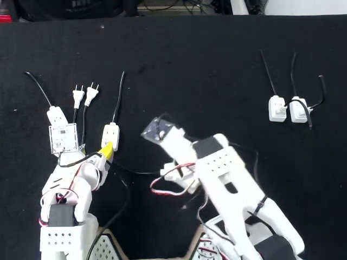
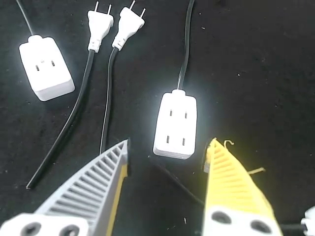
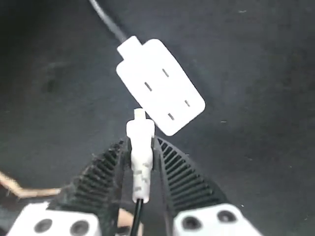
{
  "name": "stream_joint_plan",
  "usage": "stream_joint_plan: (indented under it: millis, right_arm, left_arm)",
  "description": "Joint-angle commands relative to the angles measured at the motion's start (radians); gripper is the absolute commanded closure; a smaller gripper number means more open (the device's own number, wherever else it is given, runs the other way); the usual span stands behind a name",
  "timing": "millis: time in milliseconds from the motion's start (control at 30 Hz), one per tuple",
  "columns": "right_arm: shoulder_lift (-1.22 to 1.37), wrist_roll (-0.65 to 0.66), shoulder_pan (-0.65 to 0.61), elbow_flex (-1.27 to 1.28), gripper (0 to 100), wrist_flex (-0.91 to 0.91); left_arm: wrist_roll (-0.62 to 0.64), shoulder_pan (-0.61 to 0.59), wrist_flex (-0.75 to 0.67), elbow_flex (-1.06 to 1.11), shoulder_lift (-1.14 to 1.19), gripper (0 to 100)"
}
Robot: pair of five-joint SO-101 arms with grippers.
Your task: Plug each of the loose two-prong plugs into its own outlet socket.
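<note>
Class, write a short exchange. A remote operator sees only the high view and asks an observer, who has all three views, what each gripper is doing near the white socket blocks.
Operator: Is the right gripper holding anything?
Observer: Yes. The right gripper is shut on a white plug, whose tip points at a four-slot socket block.
Operator: And the left gripper, the one with the yellow finger?
Observer: The left gripper is open. The outlet block just beyond its fingertips has four slots, all empty.
</note>
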Motion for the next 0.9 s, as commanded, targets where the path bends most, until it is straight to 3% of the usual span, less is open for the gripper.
stream_joint_plan:
  millis: [0, 567, 767, 867]
  right_arm:
    - [0.002, 0.064, 0.124, -0.01, 98.8, -0.046]
    - [0.073, 0.081, 0.216, -0.125, 98.8, -0.005]
    - [0.214, 0.072, 0.227, -0.351, 98.8, 0.269]
    - [0.259, -0.006, 0.224, -0.479, 98.8, 0.354]
  left_arm:
    - [-0.002, -0.012, -0.021, -0.008, -0.008, 75]
    - [-0.002, -0.016, -0.021, -0.008, -0.008, 75]
    - [-0.002, -0.018, -0.021, -0.01, -0.008, 75]
    - [-0.002, -0.016, -0.021, -0.012, -0.008, 75]
